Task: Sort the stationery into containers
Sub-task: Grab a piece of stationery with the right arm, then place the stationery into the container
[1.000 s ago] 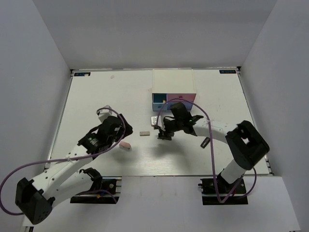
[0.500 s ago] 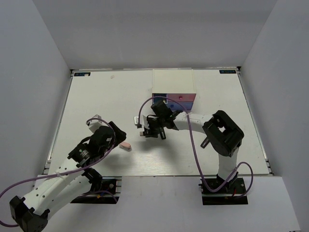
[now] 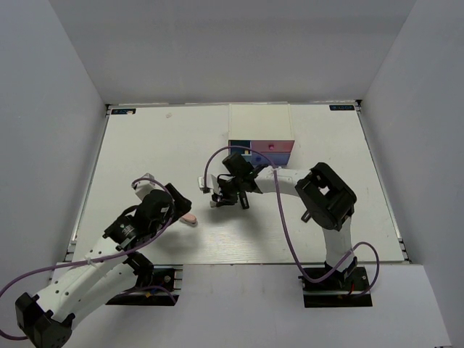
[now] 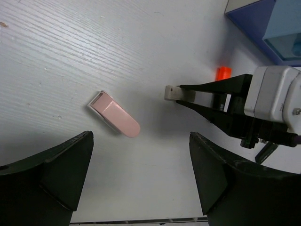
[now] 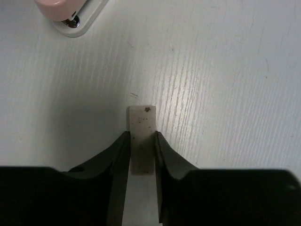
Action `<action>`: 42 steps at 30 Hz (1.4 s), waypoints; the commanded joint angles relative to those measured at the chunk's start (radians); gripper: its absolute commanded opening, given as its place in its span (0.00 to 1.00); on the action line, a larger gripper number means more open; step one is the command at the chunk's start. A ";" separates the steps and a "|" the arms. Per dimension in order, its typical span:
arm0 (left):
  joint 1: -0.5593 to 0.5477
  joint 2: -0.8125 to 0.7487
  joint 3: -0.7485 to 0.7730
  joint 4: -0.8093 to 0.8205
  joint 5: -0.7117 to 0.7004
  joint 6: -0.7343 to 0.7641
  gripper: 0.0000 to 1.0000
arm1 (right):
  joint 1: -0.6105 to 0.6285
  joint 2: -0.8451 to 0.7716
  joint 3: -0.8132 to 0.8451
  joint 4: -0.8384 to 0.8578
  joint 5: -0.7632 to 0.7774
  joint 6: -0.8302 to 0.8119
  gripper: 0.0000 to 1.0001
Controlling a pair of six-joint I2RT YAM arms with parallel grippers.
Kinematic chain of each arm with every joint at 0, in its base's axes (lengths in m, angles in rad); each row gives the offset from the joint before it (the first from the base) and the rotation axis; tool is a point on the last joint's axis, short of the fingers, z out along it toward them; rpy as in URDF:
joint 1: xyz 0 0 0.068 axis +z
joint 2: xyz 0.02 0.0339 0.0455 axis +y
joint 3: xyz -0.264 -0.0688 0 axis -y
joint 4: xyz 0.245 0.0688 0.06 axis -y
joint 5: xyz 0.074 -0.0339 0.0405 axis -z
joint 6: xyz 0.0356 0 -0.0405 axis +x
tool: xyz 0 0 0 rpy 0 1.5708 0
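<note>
Right wrist, 1 eraser (image 5: 142,121) in pincer (image 5: 141,137)

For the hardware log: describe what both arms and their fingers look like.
Both arms share one build: white tubular links between chunky black joint housings, on the left arm and the right arm. A thin purple cable loops loosely along each. The left fingers are broad, matte black; the right fingers are black, tapering to narrow tips. No markings are legible.
</note>
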 commanded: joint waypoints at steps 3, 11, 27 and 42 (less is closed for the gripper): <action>0.002 0.006 -0.025 0.057 0.052 0.005 0.94 | 0.005 0.010 0.035 -0.115 -0.044 -0.033 0.14; 0.002 0.026 -0.025 0.058 0.061 -0.057 0.97 | 0.000 -0.255 0.016 -0.148 -0.127 0.049 0.01; 0.002 0.068 -0.032 0.068 0.081 -0.124 0.97 | -0.063 -0.550 -0.076 0.087 0.187 0.287 0.01; 0.002 0.126 -0.063 0.122 0.119 -0.124 0.97 | -0.221 -0.446 -0.002 0.130 0.198 0.231 0.06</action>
